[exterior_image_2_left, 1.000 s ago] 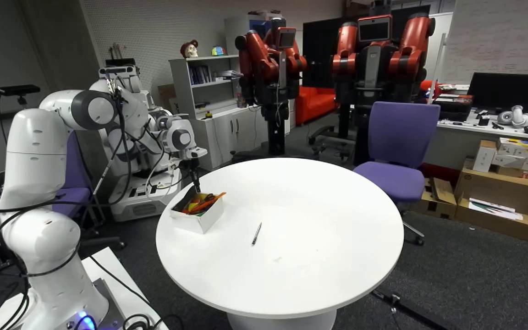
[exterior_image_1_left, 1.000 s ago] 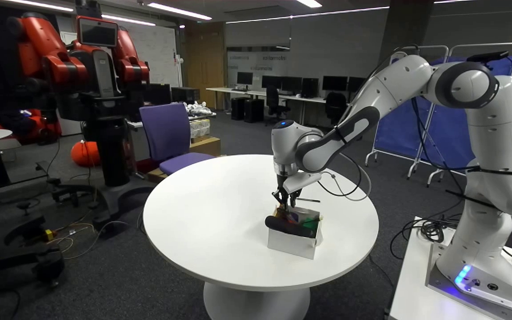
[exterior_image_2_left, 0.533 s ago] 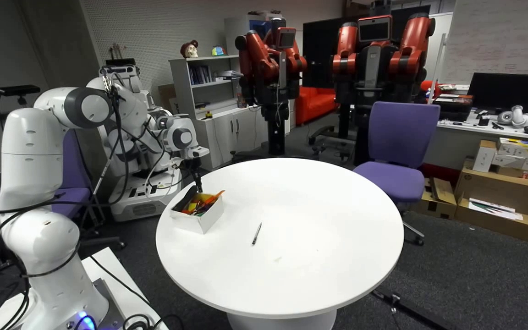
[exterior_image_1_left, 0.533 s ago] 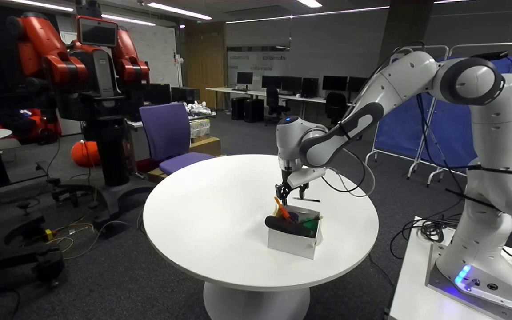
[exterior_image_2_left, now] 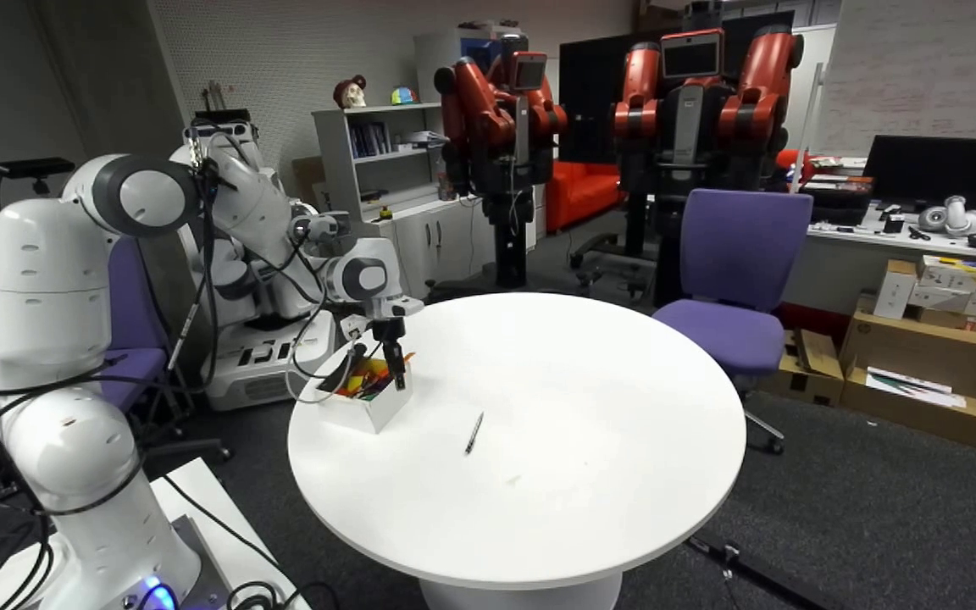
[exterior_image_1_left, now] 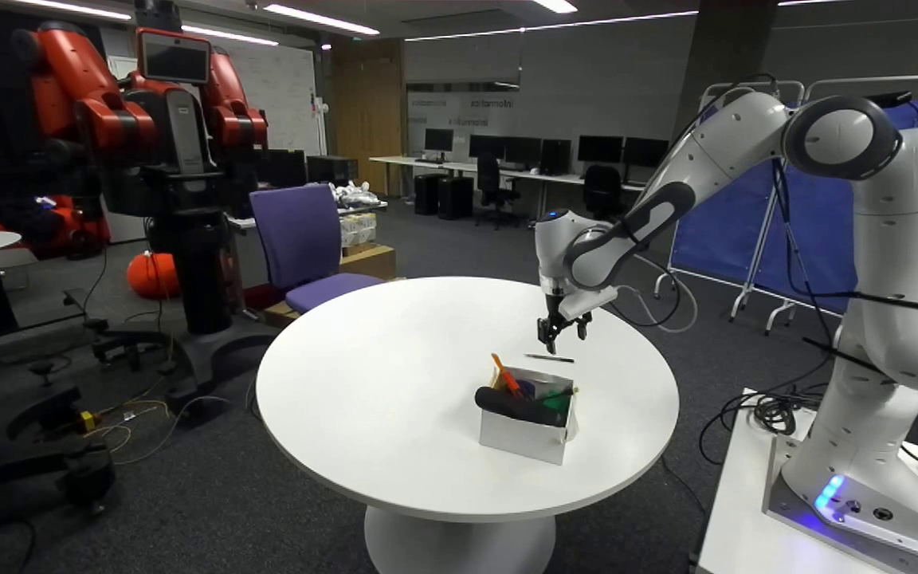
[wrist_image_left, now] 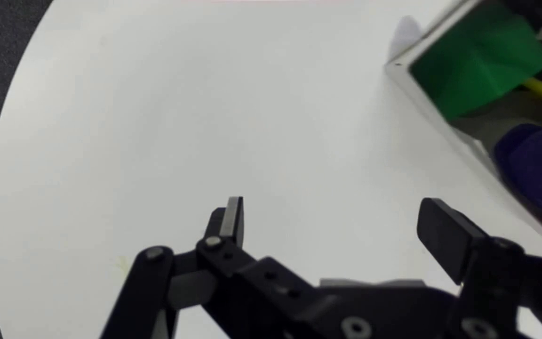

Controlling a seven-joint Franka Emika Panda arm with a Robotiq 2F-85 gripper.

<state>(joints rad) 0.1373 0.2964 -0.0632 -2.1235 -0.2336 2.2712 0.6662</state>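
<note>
My gripper point(wrist_image_left: 332, 212) stands open, its black fingers point(wrist_image_left: 445, 235) wide apart with only white tabletop showing between them. In an exterior view the gripper point(exterior_image_1_left: 566, 341) hangs above the round table, behind the white box point(exterior_image_1_left: 521, 437). It holds nothing. The open box contains a black roll point(exterior_image_1_left: 519, 406) lying along one side, an upright orange thing point(exterior_image_1_left: 506, 375) and something green point(exterior_image_1_left: 556, 401). A dark blue object point(wrist_image_left: 539, 165) lies inside the box in the wrist view. Nearby on the tabletop rests a slim pen point(exterior_image_2_left: 474, 433), seen in both exterior views but not in the wrist view.
The round white table point(exterior_image_1_left: 371, 383) carries the box and pen. A purple chair point(exterior_image_2_left: 738, 280) stands at its far edge. Cables hang along the arm point(exterior_image_1_left: 706, 151). Red robots point(exterior_image_2_left: 695, 110) and a shelf unit point(exterior_image_2_left: 395, 169) are farther back.
The gripper has left the box, moving sideways away from it, and its jaws have spread wide. The orange thing, partly hidden by the gripper before, now sticks up from the box alone.
</note>
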